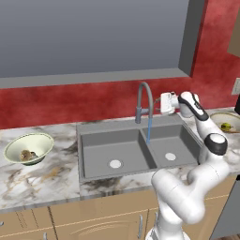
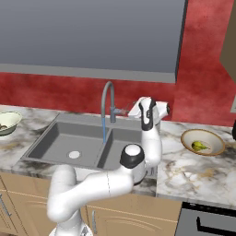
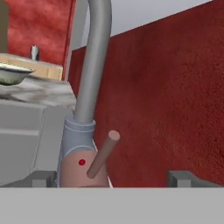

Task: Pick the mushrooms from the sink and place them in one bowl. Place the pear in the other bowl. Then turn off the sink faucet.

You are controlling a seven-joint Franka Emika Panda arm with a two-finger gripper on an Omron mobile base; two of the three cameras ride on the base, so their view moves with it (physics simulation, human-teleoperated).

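Faucet standing behind sink, water streaming; mushrooms in left bowl, pear in right bowl. Gripper spread wide, holding nothing, nearing lever, probably not touching. Push lever squarely, slowly.

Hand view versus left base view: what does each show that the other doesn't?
Hand view: the faucet's handle sticking out from its base, with a red dot beside it, and the open gripper just short of it. Left base view: both basins of the sink, the water stream, mushrooms in the green-white bowl, the pear. Both: the faucet, the red wall.
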